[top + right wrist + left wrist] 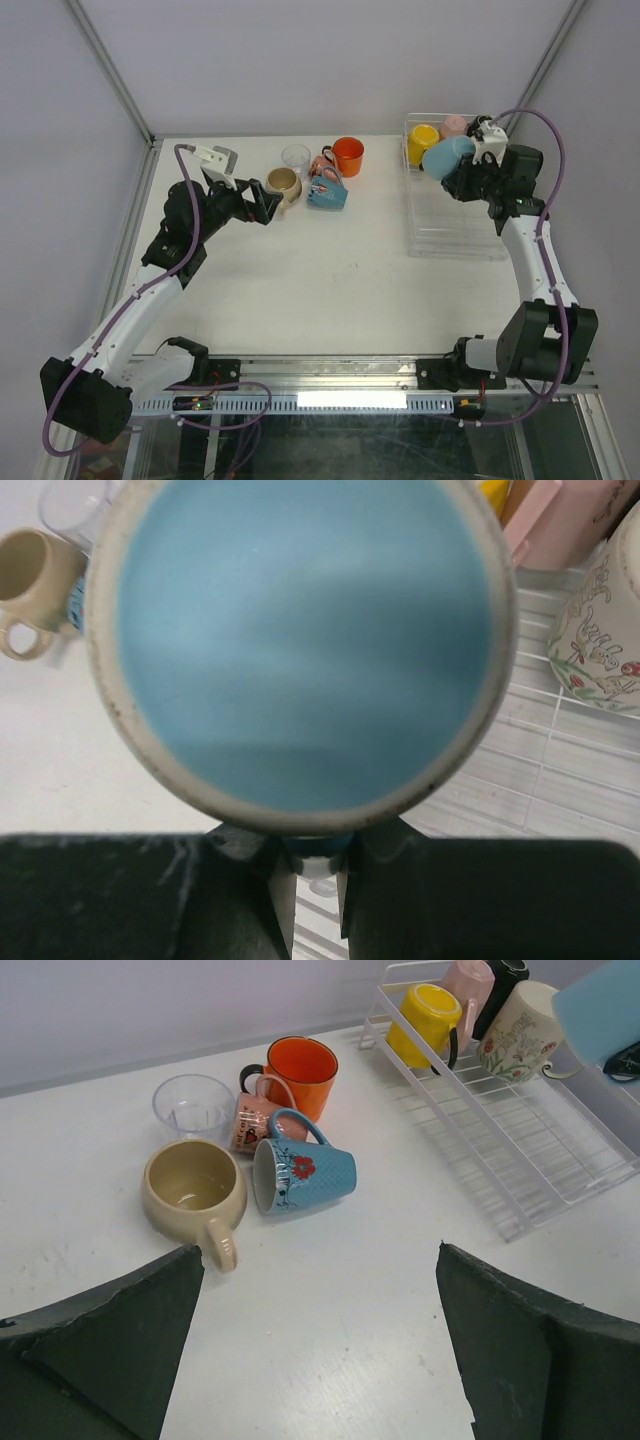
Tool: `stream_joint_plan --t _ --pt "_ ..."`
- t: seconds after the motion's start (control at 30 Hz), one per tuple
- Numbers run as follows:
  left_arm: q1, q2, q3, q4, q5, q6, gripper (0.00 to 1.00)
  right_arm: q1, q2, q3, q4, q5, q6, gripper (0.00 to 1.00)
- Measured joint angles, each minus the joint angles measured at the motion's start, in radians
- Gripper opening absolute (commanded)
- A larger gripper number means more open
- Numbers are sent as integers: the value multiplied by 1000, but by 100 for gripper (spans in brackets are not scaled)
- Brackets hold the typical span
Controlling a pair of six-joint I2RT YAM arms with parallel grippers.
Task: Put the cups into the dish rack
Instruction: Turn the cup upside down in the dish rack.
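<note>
Cups: we find four mugs and a clear tumbler grouped on the table, more at the far end of the dish rack. The right gripper holds a light-blue mug over the rack. The left gripper stands wide, empty, near the beige mug.
</note>
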Motion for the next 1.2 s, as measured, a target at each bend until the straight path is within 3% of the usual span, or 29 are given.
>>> stream_joint_plan --t 0.43,1.2 --pt "0 -6 -7 -17 -26 24 99 71 215 112 -91 209 -132 0" --pt "0 -10 -9 -17 -36 24 99 71 544 322 -187 365 -176 0"
